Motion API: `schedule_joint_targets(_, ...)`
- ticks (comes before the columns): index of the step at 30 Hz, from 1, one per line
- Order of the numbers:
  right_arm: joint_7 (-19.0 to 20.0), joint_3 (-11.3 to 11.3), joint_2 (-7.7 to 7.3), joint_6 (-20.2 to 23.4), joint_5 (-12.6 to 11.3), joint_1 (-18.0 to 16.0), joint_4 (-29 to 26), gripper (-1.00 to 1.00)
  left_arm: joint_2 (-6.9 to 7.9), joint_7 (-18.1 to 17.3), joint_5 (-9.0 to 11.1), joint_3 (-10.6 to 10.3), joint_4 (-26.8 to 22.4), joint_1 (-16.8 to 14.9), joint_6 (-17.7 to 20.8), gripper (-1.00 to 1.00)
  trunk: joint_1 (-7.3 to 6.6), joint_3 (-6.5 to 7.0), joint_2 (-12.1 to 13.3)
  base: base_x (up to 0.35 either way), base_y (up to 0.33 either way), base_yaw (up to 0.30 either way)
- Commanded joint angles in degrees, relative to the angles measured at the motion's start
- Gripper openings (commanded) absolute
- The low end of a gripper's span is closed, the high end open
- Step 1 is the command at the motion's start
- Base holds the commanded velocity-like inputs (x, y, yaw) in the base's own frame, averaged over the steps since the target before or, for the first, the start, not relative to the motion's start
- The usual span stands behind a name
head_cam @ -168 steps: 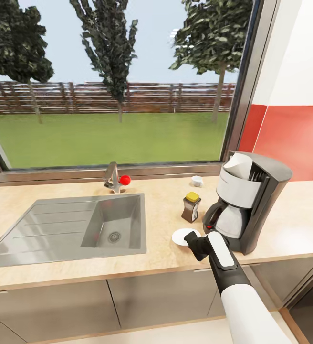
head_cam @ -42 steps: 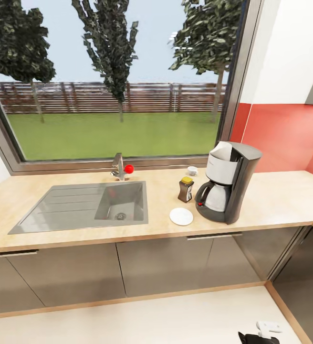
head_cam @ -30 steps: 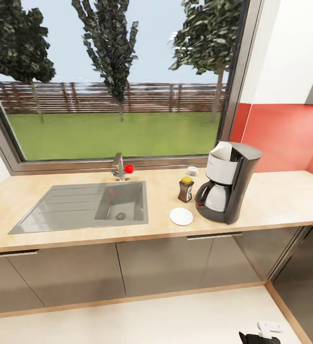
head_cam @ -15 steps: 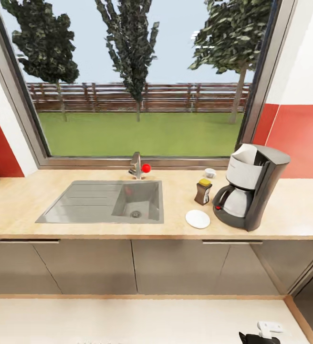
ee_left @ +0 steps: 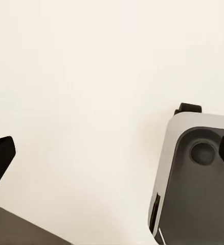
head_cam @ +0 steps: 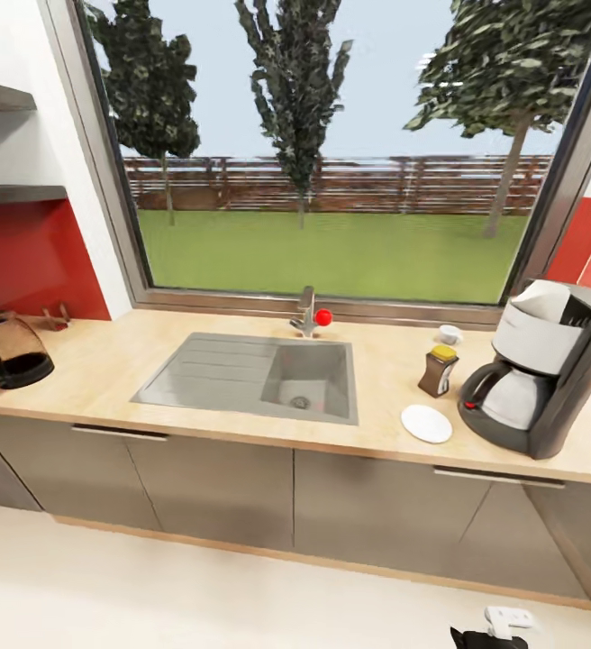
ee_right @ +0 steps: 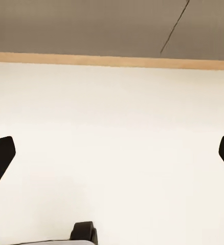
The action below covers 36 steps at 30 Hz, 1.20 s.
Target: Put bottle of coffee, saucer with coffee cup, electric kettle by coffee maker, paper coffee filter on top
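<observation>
While both pincers gape | one kettle (head_cam: pixel 5 350) | one saucer (head_cam: pixel 426 423) | one cup (head_cam: pixel 450 334)

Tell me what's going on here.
The robot stands back from the counter holding nothing; both grippers hang open over the floor. The coffee maker, coffee bottle and empty saucer sit together. The cup sits by the window, off the saucer. The electric kettle sits at the counter's far left.

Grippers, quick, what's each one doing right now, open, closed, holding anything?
Left gripper: open, fingertips spread wide, nothing between them, pale floor below.
Right gripper: open, fingertips spread wide, holding nothing, pointed at the floor.
</observation>
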Motion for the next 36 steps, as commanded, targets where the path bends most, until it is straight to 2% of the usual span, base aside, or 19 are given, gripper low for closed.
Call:
schedule_joint_targets(1,0.3,-0.4,-0.02,-0.2,0.0,0.0,0.1,1.00,0.02,0.2,0.4,-0.5,0.0,0.0,-0.1,1.00,0.04,-0.12,-0.1,0.049,0.285,0.277)
schedule_joint_targets(17,0.3,-0.4,0.06,-0.2,0.0,0.0,0.1,1.00,0.16,0.2,0.4,-0.5,0.0,0.0,-0.2,1.00,0.04,-0.12,-0.1,0.136,0.297,0.277)
schedule_joint_targets(36,0.3,-0.4,-0.01,-0.2,0.0,0.0,0.1,1.00,0.14,0.2,0.4,-0.5,0.0,0.0,-0.3,1.00,0.04,-0.12,-0.1,0.259,0.247,0.277)
